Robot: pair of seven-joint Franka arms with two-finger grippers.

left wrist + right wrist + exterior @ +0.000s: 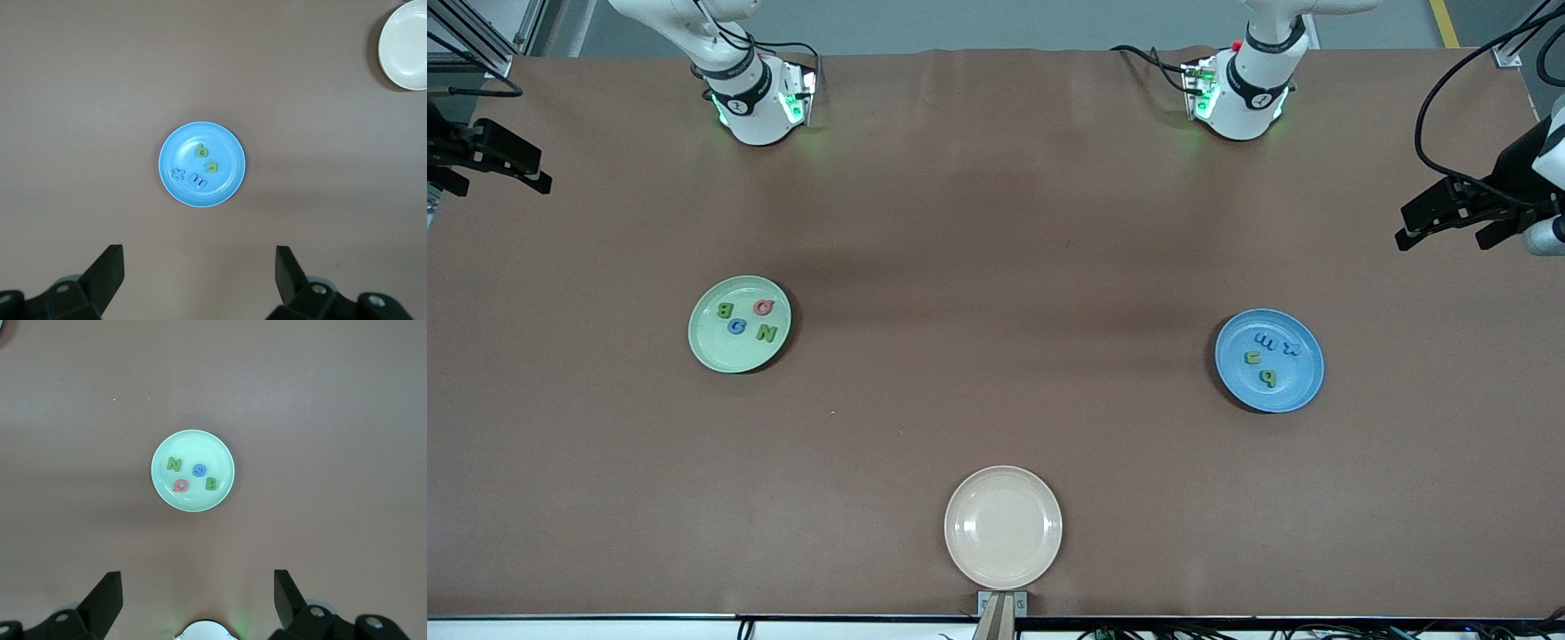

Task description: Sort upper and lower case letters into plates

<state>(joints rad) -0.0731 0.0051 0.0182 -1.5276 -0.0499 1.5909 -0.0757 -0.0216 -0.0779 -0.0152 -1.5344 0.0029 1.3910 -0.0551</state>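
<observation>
The mint green plate (739,324), toward the right arm's end of the table, holds four capitals: green B (725,310), blue G (736,326), green N (767,333) and a red letter (763,308), possibly Q. The blue plate (1269,360), toward the left arm's end, holds lowercase m (1265,339), u (1253,357), p (1267,378) and an unreadable blue letter (1289,348). A cream plate (1003,526) sits nearest the camera. The left gripper (200,280) and right gripper (198,600) hang high over the table, fingers spread wide, holding nothing.
</observation>
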